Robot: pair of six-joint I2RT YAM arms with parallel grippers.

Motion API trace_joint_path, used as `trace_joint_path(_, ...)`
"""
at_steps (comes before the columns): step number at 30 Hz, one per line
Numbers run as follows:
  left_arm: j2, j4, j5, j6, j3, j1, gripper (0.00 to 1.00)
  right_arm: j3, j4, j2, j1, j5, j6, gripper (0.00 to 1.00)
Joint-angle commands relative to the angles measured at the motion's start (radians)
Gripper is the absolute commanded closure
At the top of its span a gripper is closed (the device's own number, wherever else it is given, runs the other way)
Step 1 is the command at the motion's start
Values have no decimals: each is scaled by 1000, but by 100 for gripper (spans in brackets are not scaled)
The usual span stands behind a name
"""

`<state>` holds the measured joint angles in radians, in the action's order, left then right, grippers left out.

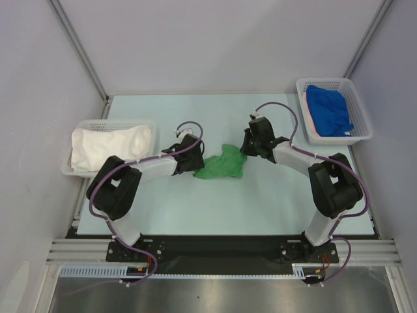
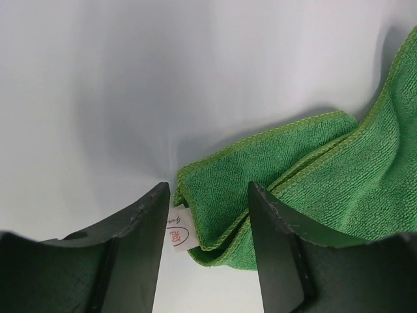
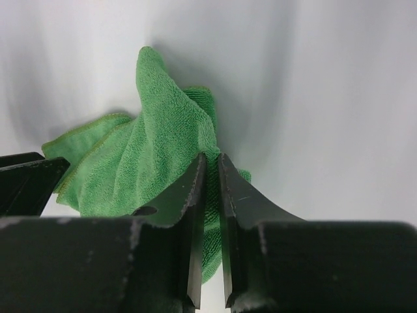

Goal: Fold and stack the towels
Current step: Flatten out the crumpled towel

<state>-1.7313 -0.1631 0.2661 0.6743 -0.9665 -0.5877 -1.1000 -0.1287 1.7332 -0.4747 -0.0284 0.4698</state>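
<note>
Working the green towel [image 1: 223,164], which lies bunched on the counter [image 1: 195,208] between both arms, I have the right gripper [image 3: 212,160] squeezed almost shut on a fold at its tips, the cloth rising in a peak just beyond it. The left gripper [image 2: 208,189] stands wide open and holds nothing, its jaws straddling the towel's corner, with the white label [image 2: 177,229] just inside one jaw. I judge the best move is to close squarely on that hemmed corner, catching both layers, then draw the grippers apart evenly so the cloth spreads flat.
</note>
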Motion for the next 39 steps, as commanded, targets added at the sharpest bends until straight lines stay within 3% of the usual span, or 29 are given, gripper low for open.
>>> trace_joint_path(1,-7,16,28,22,-26,2,43,-18,41,-47,-5,-2,-5,86)
trace_joint_path(4,-11,20,36,22,-34,2,46,-26,34,-50,-8,-1,-7,88)
trace_joint_path(8,-28,16,36,13,-58,3,59,-24,31,-61,-12,-5,-11,89)
trace_joint_path(13,-40,8,31,14,-67,5,69,-24,26,-73,-10,-7,-17,89)
trace_joint_path(19,-44,-12,25,-8,-104,15,100,-75,-2,-96,-2,-7,-59,97)
trace_joint_path(24,-7,-41,44,-39,-152,32,100,-97,-41,-207,-18,-4,-105,100)
trace_joint_path(27,35,-53,39,-62,-166,45,100,-57,-57,-337,-99,-54,-149,100)
trace_joint_path(30,84,-65,42,-84,-173,45,100,61,-48,-478,-258,-129,-119,100)
trace_joint_path(34,145,-78,36,-94,-152,45,100,345,99,-607,-508,-284,13,99)
trace_joint_path(35,160,-79,25,-94,-137,45,100,456,118,-621,-624,-332,42,96)
trace_joint_path(37,197,-67,12,-93,-106,43,100,570,233,-633,-701,-427,131,78)
trace_joint_path(39,217,-50,-8,-82,-49,43,100,637,232,-639,-735,-462,183,73)
